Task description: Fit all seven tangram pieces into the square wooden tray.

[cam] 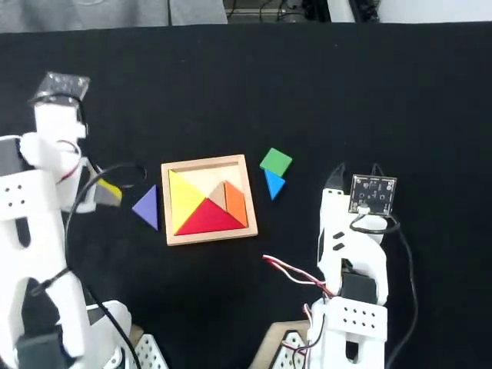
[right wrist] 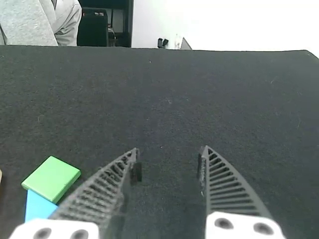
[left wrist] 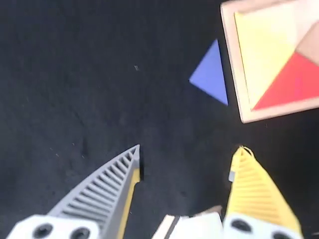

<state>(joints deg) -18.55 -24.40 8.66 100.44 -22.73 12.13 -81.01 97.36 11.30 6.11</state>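
The square wooden tray (cam: 204, 161) lies mid-table with a yellow triangle (cam: 183, 197), a red triangle (cam: 207, 218) and an orange piece (cam: 235, 200) inside it. A violet-blue triangle (cam: 146, 206) lies just left of the tray. A green square (cam: 275, 161) and a blue triangle (cam: 274, 184) touch each other to the tray's right. My left gripper (left wrist: 189, 149) hovers open and empty near the violet-blue triangle (left wrist: 212, 75), beside the tray's rim (left wrist: 232, 64). My right gripper (right wrist: 169, 152) is open and empty, off to the side of the green square (right wrist: 51, 178) and blue triangle (right wrist: 36, 206).
Black cloth covers the table. The left arm (cam: 38, 200) stands at the left edge and the right arm (cam: 354, 261) at the front right. A red and white cable (cam: 288, 270) lies near the right arm's base. Bare cloth stretches behind the tray.
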